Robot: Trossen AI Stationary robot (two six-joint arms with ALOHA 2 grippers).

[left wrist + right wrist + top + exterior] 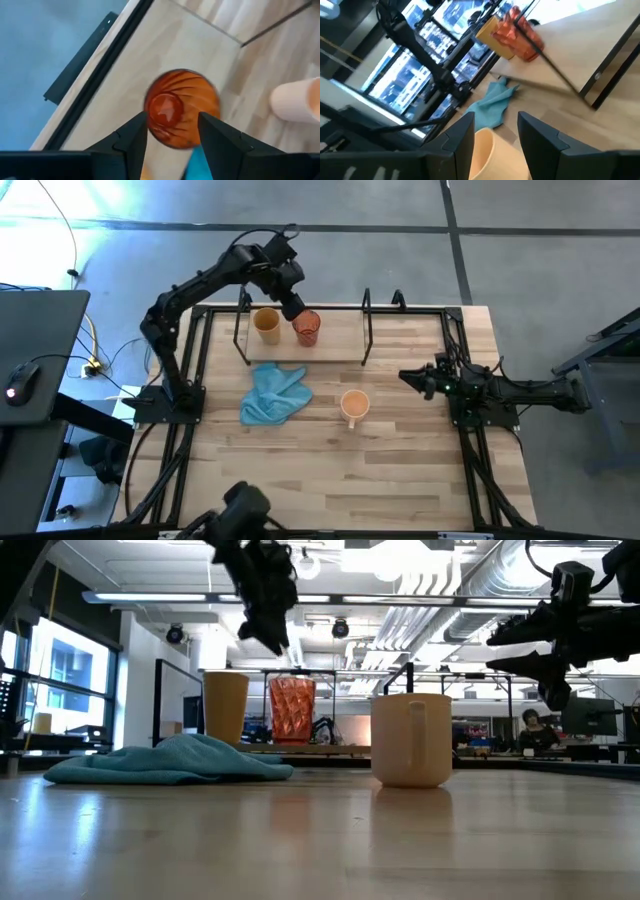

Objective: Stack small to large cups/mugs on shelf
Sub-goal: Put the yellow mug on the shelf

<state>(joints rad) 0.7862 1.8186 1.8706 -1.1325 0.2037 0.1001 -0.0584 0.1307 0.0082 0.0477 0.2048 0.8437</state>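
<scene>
The red ribbed cup (307, 328) (292, 710) and the mustard-yellow cup (266, 325) (225, 708) stand upright side by side on the clear base of the black wire shelf (367, 330) at the table's far edge. My left gripper (295, 308) (272, 635) hovers open above the red cup. In the left wrist view its fingers (172, 130) frame the cup (182, 107) from above without touching it. The light orange mug (354, 405) (410, 740) stands upright on its base mid-table. My right gripper (405, 376) (495, 130) waits open and raised, right of the mug.
A light blue cloth (275, 395) (170, 762) lies crumpled on the table, in front of the shelf and left of the mug. Thin shelf posts (243, 330) rise beside the cups. Bare wood lies toward the near edge (340, 480). A person (530, 728) sits far behind the table.
</scene>
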